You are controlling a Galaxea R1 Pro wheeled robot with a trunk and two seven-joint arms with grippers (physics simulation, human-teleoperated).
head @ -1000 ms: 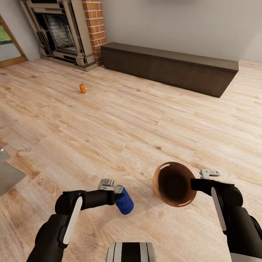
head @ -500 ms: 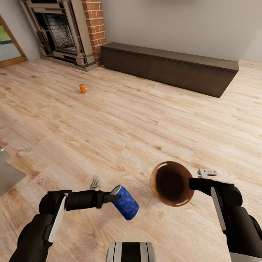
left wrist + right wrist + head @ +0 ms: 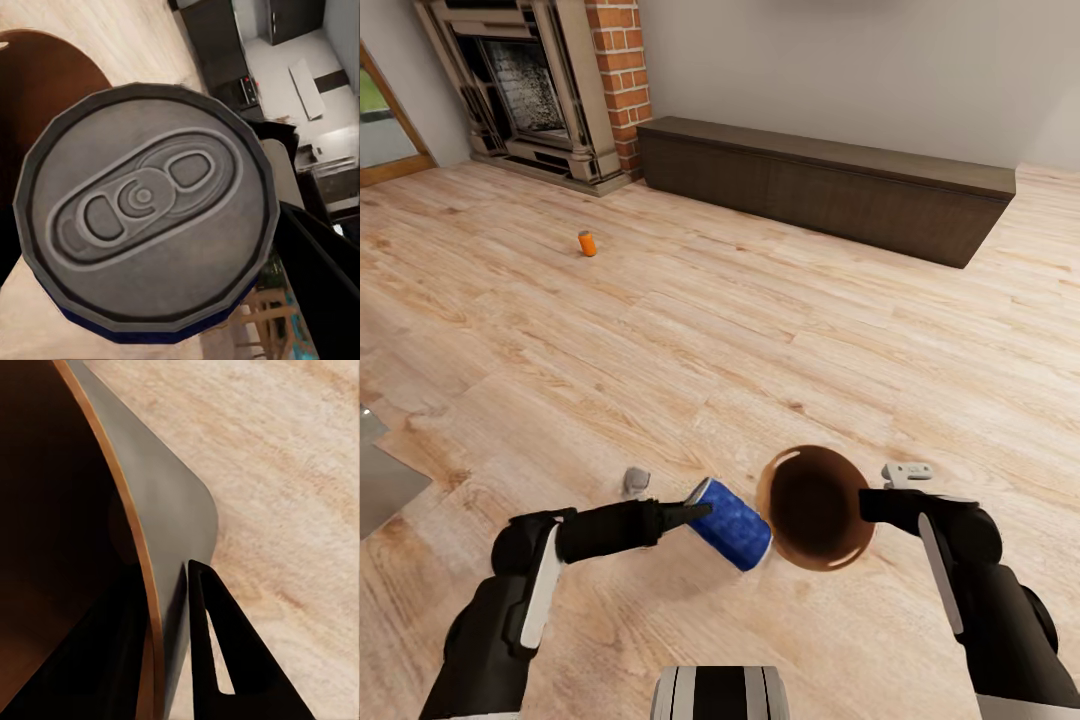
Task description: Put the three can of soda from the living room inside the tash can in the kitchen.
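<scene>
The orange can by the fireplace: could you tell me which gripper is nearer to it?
Left. The left gripper, holding the blue can, sits nearer the orange can; the right gripper is farther.

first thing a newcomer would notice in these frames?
Low in the head view, the left gripper holds a tilted blue can by its silvery top end, its bottom almost at the mouth of the brown bin. The right gripper pinches the bin's rim, tipping its dark opening toward the can. Far off, an orange can stands alone on the wood floor, near the brick fireplace.
</scene>
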